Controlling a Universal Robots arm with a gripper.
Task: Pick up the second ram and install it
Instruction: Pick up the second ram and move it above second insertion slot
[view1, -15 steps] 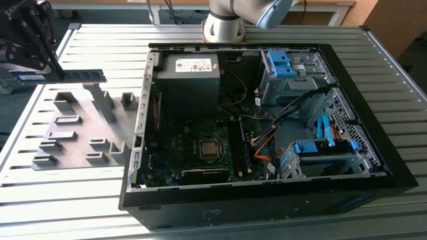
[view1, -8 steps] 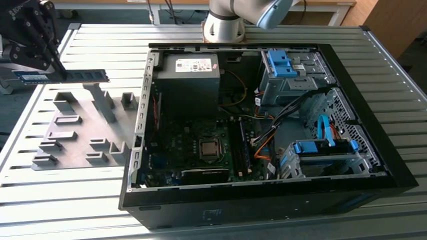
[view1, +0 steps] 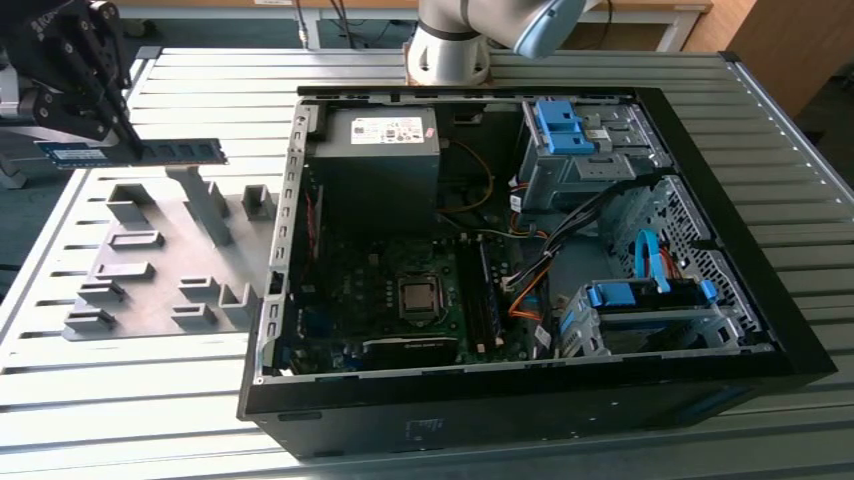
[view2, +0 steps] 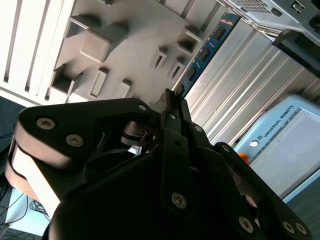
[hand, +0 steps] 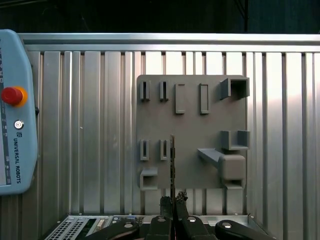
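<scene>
The black metal claw (view2: 171, 102) is clamped on the second ram (view2: 205, 50), a thin blue memory stick with a white label. It holds the stick in the air over the grey plastic holder plate (view1: 160, 270) near the desk (view1: 134, 400) edge. The stick's long axis lies level, one end towards the open black computer case (view1: 534, 400), well apart.

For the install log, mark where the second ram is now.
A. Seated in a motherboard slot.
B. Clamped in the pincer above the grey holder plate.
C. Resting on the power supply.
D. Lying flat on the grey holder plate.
B: in the exterior view the pincer is shut on the second ram, held above the grey holder plate.
</scene>
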